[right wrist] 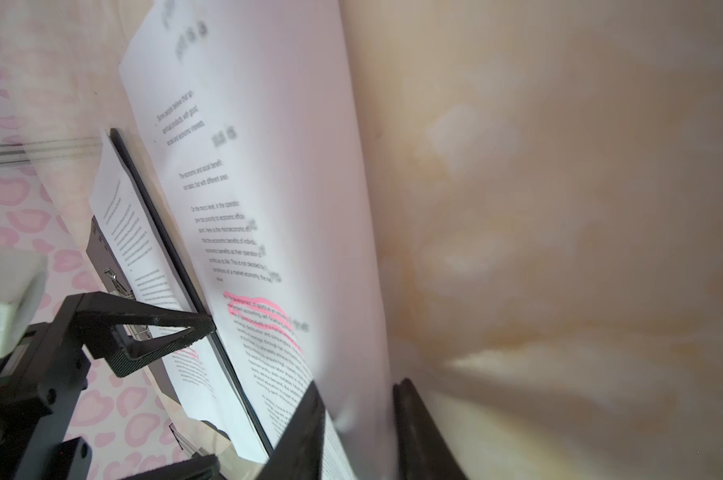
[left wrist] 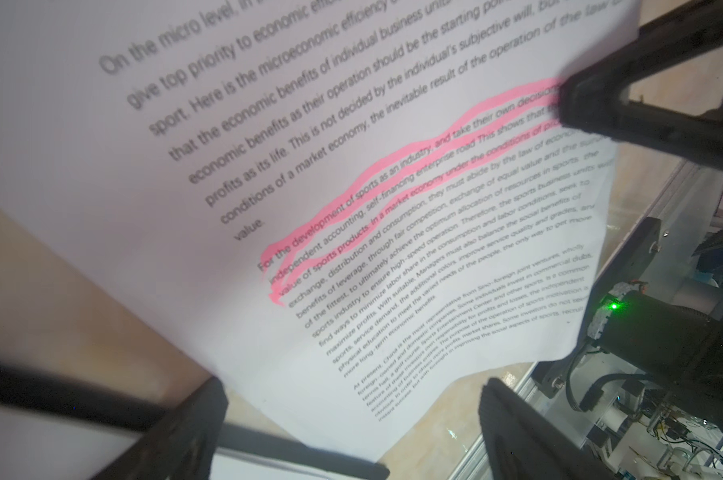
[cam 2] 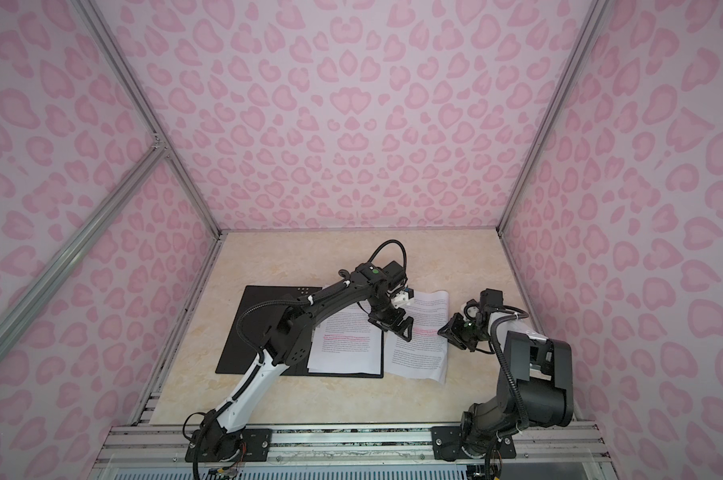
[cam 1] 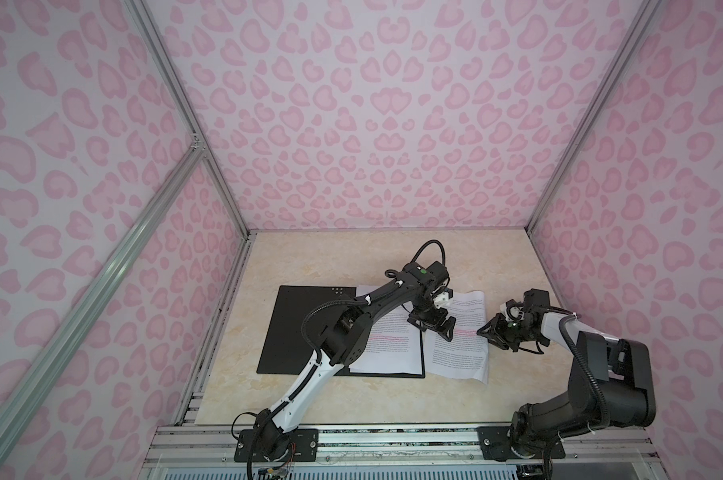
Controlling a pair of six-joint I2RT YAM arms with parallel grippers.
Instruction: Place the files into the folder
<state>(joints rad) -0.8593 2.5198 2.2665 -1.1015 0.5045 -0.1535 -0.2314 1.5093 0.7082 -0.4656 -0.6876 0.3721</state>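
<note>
Sheet lies right of folder, long axis near-far; right gripper straddles its right edge, grip unclear; left gripper released.

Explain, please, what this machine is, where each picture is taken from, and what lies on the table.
These are two robot arms bolted to the front edge of a table. Two pictures look down from overhead; two close-ups come from cameras on the arms' wrists. On the table lies an open black folder with printed sheets on its right half; a loose sheet lies right of it. The left arm hangs its jaws open above the papers, holding nothing. The right arm has its jaws either side of the loose sheet's right edge, not yet clamped.
</note>
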